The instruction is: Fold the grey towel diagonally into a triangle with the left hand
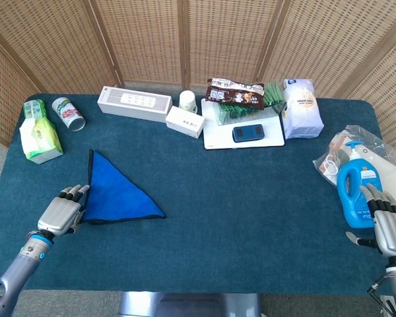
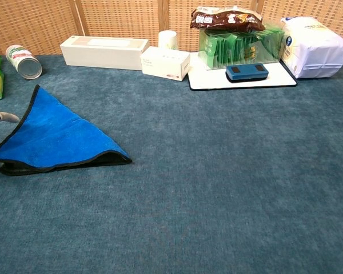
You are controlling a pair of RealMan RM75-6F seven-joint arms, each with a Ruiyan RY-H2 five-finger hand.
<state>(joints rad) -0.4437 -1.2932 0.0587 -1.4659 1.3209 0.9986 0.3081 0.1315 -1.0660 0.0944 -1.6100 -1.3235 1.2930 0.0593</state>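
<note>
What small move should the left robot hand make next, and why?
Probably let go and draw back to the left. The towel already lies as a triangle, and the left robot hand is at its left corner; whether it grips the corner is unclear.

Illumination is bright, even and diffuse in both views, with only faint, soft shadows under the objects along the upper part of the frame. Focus is sharp across each frame, with no motion blur. No strong glare or marked edge distortion is visible.
</note>
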